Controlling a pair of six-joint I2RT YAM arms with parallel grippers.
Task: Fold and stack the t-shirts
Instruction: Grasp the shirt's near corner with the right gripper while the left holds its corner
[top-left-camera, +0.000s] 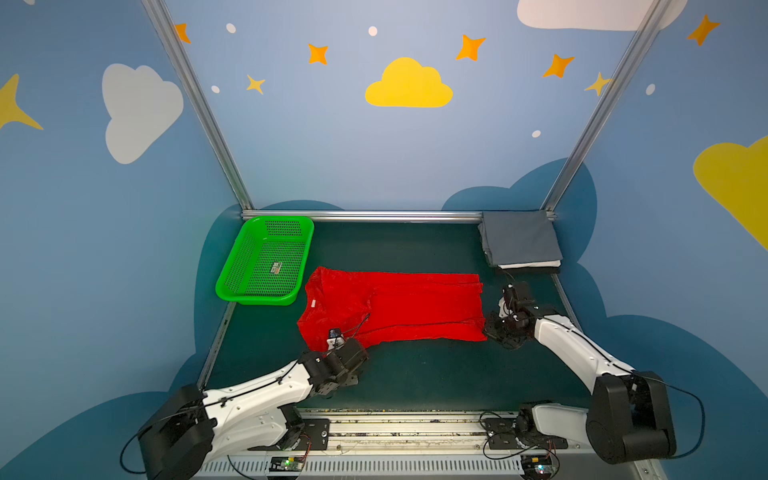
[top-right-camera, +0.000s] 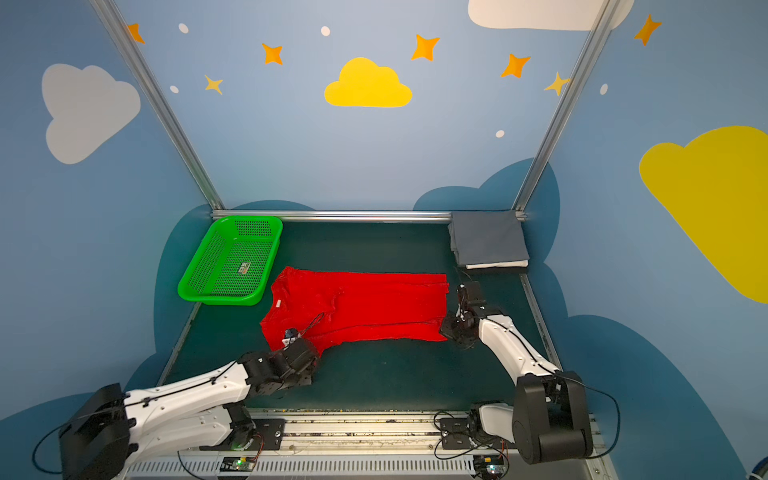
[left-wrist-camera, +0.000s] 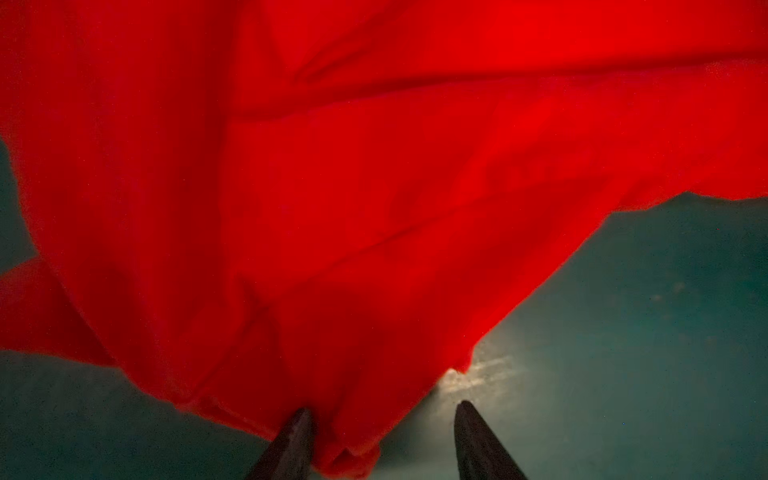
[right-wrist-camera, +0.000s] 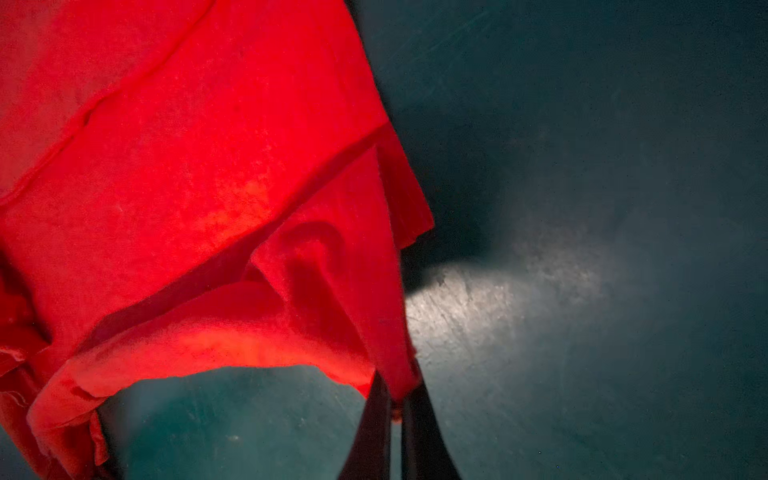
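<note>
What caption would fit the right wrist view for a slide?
Right pincer shut on a corner of the red t-shirt over the dark green table.

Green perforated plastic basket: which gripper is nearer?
Left. The left gripper is at the red cloth t-shirt's collar end by the basket; the right gripper grips the opposite end.

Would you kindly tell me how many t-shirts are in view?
4: red t-shirt mid-table; grey shirt atop white shirt atop black shirt, far right corner; others may be hidden.
</note>
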